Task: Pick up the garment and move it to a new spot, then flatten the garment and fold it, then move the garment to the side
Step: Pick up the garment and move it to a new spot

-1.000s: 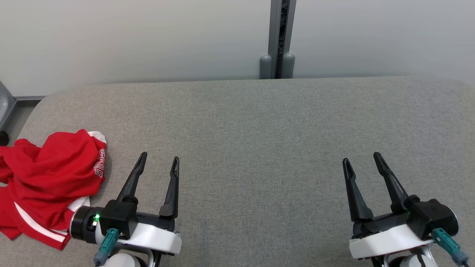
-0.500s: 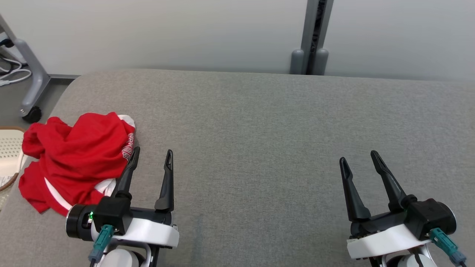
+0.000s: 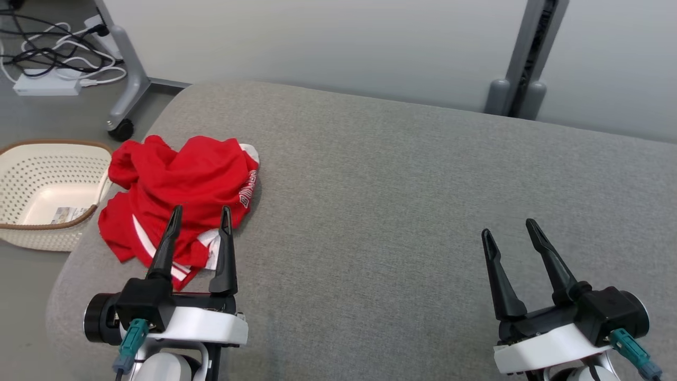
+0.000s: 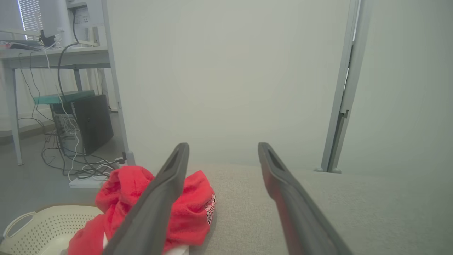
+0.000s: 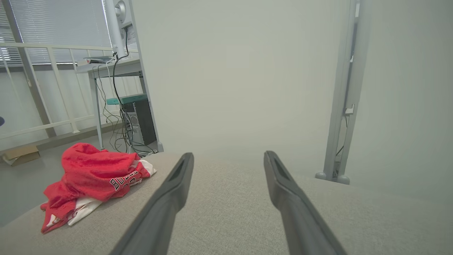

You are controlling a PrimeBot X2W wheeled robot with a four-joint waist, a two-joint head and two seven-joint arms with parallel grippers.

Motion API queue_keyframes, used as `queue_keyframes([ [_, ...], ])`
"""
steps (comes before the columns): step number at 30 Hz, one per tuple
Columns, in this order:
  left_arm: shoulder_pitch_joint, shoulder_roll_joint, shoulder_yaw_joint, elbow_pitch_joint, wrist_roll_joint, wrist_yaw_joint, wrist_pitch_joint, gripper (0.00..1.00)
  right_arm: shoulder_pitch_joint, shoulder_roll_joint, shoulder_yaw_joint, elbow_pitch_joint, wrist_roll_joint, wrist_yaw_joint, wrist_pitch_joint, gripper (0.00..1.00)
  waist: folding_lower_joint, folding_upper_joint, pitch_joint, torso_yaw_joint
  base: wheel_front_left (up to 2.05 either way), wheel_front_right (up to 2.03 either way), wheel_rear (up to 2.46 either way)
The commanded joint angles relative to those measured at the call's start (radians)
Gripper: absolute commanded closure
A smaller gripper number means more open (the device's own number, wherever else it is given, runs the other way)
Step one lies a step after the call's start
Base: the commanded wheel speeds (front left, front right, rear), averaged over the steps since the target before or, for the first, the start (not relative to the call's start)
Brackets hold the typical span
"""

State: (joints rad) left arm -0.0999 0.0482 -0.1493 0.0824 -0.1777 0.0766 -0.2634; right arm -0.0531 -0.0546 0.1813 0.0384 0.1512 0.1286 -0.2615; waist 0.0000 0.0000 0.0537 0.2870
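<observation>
Both grippers sat empty with jaws spread wide, and the red garment (image 3: 180, 196) was bunched up at the left end of the grey padded table (image 3: 396, 185)

The garment was a crumpled heap, red with white trim and some lettering along one edge, lying close to the table's left rim. Just past that rim, down on the floor, was a cream perforated basket (image 3: 37, 180), with a tangle of cables (image 3: 47, 58) further back. In the head view the left gripper (image 3: 201, 209) pointed at the heap, its two dark fingers overlapping the near edge of the cloth with nothing between them. Whether they actually touched the fabric couldn't be told. The right gripper (image 3: 506, 227) was way over on the other side above bare grey surface, well apart from the garment, also holding nothing
</observation>
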Motion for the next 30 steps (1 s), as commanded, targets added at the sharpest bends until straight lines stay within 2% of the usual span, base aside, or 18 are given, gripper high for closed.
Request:
queue_keyframes([
  [1,0.005,0.004,0.002,-0.004,-0.011,0.006,-0.002,0.00,0.011,-0.006,0.000,0.000,0.004,0.004,-0.006,0.00,0.0000,0.0000,-0.008,0.038,0.00,0.00,0.00],
  [15,0.020,0.004,0.033,-0.009,-0.041,0.043,-0.002,0.00,0.023,-0.020,0.010,0.010,0.006,0.003,-0.006,0.00,0.0000,0.0000,-0.009,0.121,0.00,0.00,0.00],
  [23,-0.020,0.004,0.059,-0.009,-0.115,0.062,-0.002,0.00,-0.017,-0.039,0.031,0.005,0.010,0.003,-0.006,0.00,0.0000,0.0000,0.049,0.104,0.00,0.00,0.00],
  [30,-0.146,0.004,0.076,0.086,-0.158,0.086,-0.002,0.00,-0.066,-0.086,0.032,0.001,-0.006,0.003,-0.006,0.00,0.0000,0.0000,0.157,0.084,0.00,0.00,0.00],
])
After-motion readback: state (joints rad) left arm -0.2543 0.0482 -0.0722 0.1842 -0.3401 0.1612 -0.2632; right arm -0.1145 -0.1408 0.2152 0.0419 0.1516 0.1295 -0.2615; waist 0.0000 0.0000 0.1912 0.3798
